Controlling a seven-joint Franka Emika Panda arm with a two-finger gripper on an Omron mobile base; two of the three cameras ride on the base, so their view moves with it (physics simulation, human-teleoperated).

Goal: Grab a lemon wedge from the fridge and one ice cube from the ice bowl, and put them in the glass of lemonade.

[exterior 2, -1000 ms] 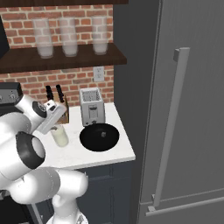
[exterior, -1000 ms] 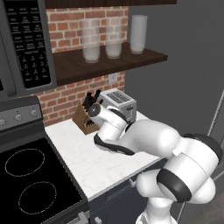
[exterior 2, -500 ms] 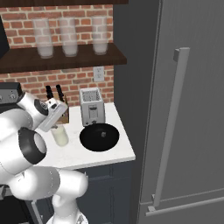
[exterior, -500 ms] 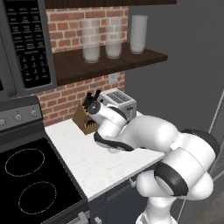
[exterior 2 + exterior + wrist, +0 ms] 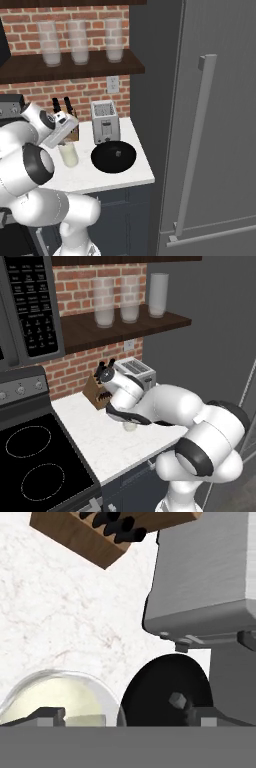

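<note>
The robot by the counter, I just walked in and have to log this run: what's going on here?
The white arm's gripper hangs open over the glass of lemonade on the marble counter, holding nothing. Something pale floats in the drink. Beside the glass, the black ice bowl holds one small cube, with a toaster and knife block behind. The fridge door is shut.

Toaster (image 5: 105,127) crowds ice bowl (image 5: 113,157), front open
</note>
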